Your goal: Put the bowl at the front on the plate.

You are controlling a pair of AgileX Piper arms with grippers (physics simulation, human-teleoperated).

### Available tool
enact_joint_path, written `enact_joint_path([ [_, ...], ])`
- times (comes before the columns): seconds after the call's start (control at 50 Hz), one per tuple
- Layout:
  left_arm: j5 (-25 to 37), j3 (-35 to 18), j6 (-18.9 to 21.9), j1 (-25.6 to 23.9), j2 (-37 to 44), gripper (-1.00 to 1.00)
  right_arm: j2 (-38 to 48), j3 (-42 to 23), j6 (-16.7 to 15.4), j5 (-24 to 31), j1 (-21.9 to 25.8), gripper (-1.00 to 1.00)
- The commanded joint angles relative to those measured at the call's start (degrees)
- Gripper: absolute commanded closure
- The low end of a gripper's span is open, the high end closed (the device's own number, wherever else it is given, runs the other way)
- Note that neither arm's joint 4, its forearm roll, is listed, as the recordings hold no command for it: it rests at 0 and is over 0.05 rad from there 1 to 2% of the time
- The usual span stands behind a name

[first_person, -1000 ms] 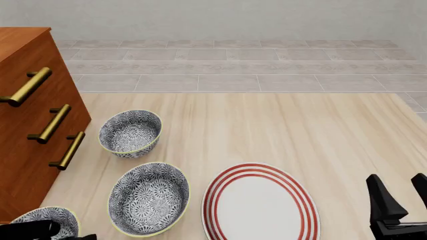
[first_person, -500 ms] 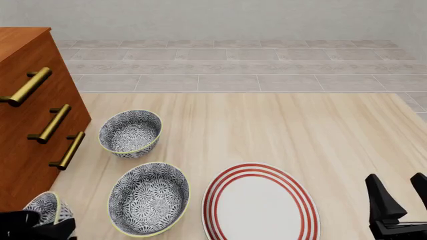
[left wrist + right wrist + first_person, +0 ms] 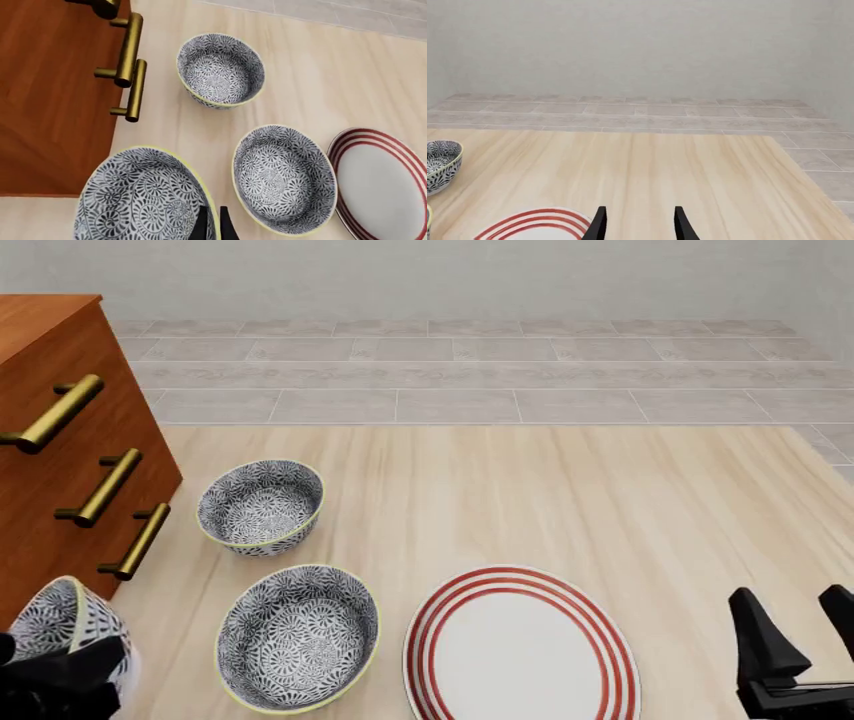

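Lifting: step in hand, judged from the tilt of the bowl at the near left corner of the front view, its mouth turned toward the dresser.
Bowl position: about 8 o'clock from the plate, well apart from it; another bowl lies between the two.
Left claw: left gripper nearly closed, fingers pinching the bowl's rim at the side facing the plate; the wrist view shows the yellow-green rim running into the narrow gap.
Right claw: right gripper open, nothing between the fingers; parked at 3 o'clock of the plate in the front view.
Far bowl: third bowl at about 11 o'clock from the plate, just beside the dresser handles.
Contact with table: cannot tell whether the held bowl has fully cleared the table; its base is hidden by the arm.
Progress: early; bowl gripped, plate bare.
Next move, judged: raise enough to clear the middle bowl's rim, carry toward 3 o'clock over it, level the bowl, lower onto the plate centre, then open.
Risk, judged: a rim pinch on a tilted bowl may slip; clipping the middle bowl in transit.
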Motion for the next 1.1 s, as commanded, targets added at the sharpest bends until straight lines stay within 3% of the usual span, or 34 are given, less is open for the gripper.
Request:
enact_joint_path([
  [0.02, 0.43, -3.96, 1.18, -1.67, -0.51, 1.0, 0.17, 0.04, -0.27, -0.12, 0.08, -1.0],
  [0.16, -0.07, -7.44, 2.11, -3.2, 0.5, 1.0, 0.25, 0.05, -0.23, -0.22, 0.1, -1.0],
  [0.58, -8.27, -10.23, 6.49, -5.45, 7.86, 1.0, 0.53, 0.04, -0.43, -0.38, 0.19, -1.0],
  [1.1, -15.54, -13.24, 16.48, -8.18, 14.81, 1.0, 0.51, 0.02, -0.74, -0.16, 0.22, -1.0],
])
